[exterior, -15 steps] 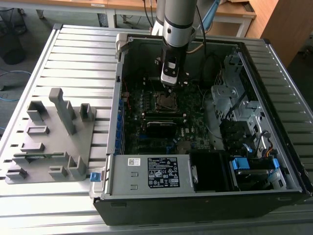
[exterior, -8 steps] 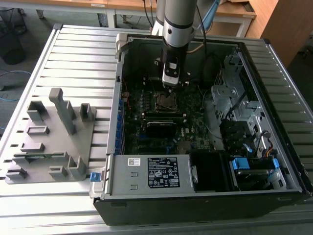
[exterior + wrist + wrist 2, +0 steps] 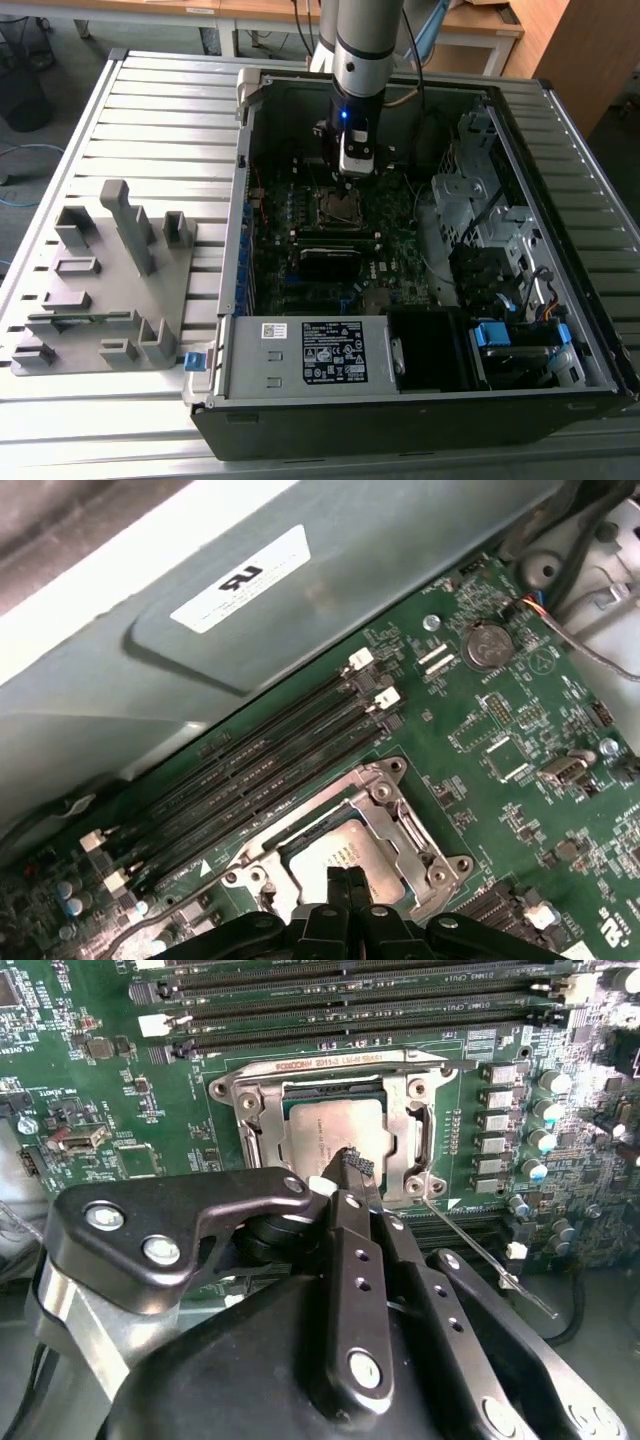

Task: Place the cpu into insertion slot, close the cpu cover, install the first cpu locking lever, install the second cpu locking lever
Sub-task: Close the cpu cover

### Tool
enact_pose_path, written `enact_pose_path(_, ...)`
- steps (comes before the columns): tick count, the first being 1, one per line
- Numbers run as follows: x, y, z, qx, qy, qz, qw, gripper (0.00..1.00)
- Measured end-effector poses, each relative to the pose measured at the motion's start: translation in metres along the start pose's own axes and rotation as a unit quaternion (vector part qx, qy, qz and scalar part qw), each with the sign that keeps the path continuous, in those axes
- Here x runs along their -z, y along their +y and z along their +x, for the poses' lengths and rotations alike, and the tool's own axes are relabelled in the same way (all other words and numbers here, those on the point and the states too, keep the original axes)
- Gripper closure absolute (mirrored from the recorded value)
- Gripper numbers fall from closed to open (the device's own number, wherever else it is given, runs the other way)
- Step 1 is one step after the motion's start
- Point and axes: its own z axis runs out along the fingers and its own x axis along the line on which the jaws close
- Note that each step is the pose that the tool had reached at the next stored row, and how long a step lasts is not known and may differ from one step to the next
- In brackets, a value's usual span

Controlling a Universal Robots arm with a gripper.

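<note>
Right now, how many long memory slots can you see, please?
4 in the first wrist view, parallel between case wall and cpu cover: first slot, second slot, third slot, fourth slot.

The white label (image 3: 240, 577) bears no legible text.

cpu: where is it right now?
In the second wrist view the cpu lies flat inside the cpu cover frame on the green board, right at the claw tips, beside the long black slots.
</note>
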Motion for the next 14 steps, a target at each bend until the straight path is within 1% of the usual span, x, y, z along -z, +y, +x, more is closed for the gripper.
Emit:
enact_pose_path(5,0.0000,0.0000,0.0000,0.000,0.0000,0.0000,1.0000,0.89)
enact_pose_path(7,0.0000,0.0000,0.0000,0.004,0.0001,0.0001,1.0000,0.89)
enact_pose_path(9,-0.0001,0.0000,0.0000,0.018,0.0005,0.0003,0.9998,0.89)
enact_pose_path(11,-0.0002,0.0000,0.0000,0.035,0.0010,0.0005,0.9994,0.89)
enact_pose_path(14,-0.0004,0.0000,0.0000,0.063,0.0017,0.0009,0.9980,0.89)
